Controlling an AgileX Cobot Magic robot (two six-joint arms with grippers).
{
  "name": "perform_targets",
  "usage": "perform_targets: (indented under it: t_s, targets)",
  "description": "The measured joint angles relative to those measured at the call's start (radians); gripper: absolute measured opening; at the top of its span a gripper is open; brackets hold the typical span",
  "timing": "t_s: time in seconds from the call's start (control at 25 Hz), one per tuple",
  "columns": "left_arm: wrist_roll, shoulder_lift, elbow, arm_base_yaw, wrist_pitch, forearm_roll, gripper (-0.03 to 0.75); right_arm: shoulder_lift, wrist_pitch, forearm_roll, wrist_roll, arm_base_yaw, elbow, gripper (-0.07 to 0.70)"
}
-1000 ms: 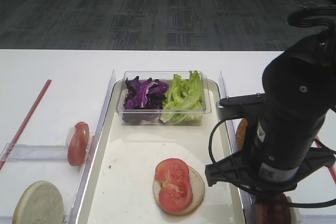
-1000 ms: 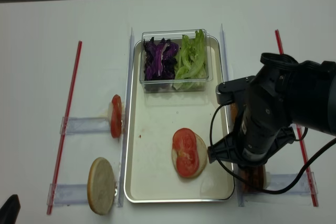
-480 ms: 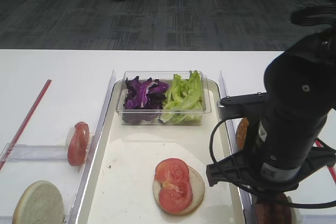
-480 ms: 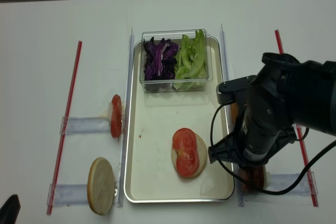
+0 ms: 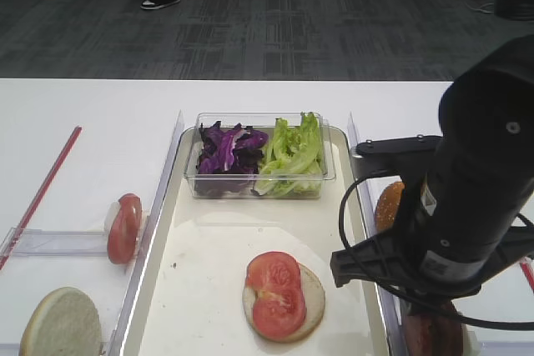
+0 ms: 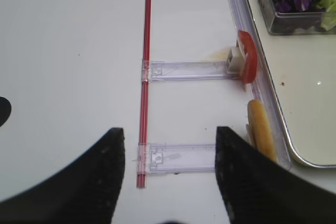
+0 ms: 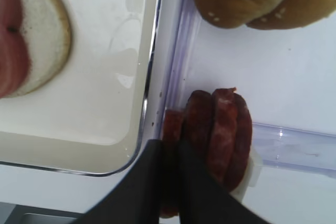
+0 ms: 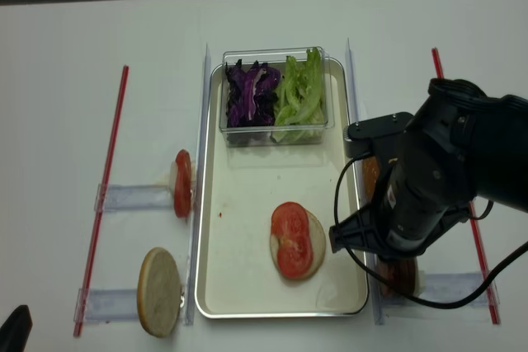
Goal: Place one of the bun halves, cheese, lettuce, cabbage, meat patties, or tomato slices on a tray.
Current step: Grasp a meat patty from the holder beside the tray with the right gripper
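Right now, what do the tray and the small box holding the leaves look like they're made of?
The tray looks like metal: cream, glossy floor, a shiny silver rim, and faint reflections in the right wrist view. It could be enamelled or coated; I can't tell which. The box looks like clear hard plastic: the purple cabbage and green lettuce show through its walls.

The right arm is a bulky, glossy black casing, rounded like a barrel, with a small round screw near its top. A pale label with dark print sits low on its side. A flat black bracket juts from the upper part, and a thin black cable loops off it and back underneath. Its fingers are matte black, tapering. The left fingers are black too, broad and rounded.
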Motion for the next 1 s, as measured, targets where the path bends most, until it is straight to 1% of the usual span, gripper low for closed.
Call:
perform_targets:
  t_s: [0.12, 0.4, 1.0]
  targets:
    - [-0.002, 0.000, 0.000, 0.000, 0.000, 0.000, 0.399, -0.013, 0.002, 0.009, -0.002, 0.000, 0.000, 0.076]
    - [-0.002, 0.000, 0.000, 0.000, 0.000, 0.000, 0.399, -0.016, 0.006, 0.057, -0.049, 0.000, 0.000, 0.076]
    - [-0.008, 0.000, 0.000, 0.000, 0.000, 0.000, 0.399, -0.089, 0.016, 0.100, -0.063, 0.000, 0.000, 0.076]
